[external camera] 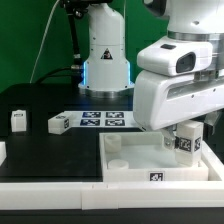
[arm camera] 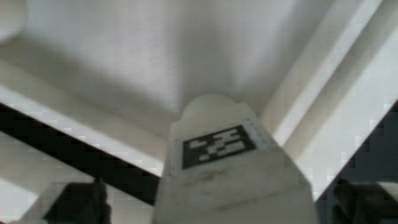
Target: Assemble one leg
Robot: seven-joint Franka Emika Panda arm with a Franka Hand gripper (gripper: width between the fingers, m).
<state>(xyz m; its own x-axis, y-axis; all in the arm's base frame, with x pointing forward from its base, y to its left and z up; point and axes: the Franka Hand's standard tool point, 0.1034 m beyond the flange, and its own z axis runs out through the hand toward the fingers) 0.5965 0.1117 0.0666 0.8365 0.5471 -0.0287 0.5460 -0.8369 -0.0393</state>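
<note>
Close up, the leg (arm camera: 228, 165) stands between the open fingers (external camera: 186, 140), in the white tray (external camera: 125, 170). It looks light, hard, smooth; hold its flat sides.

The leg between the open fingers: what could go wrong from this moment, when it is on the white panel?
1. The leg stands between the open fingers on the white panel, and its lower end is hidden in both views, so it may miss a corner socket and jam on the panel instead.
2. The panel lies loose on the table; a push from the side could probably shift it.
3. Two spare legs lie nearby, apparently out of the way.
</note>
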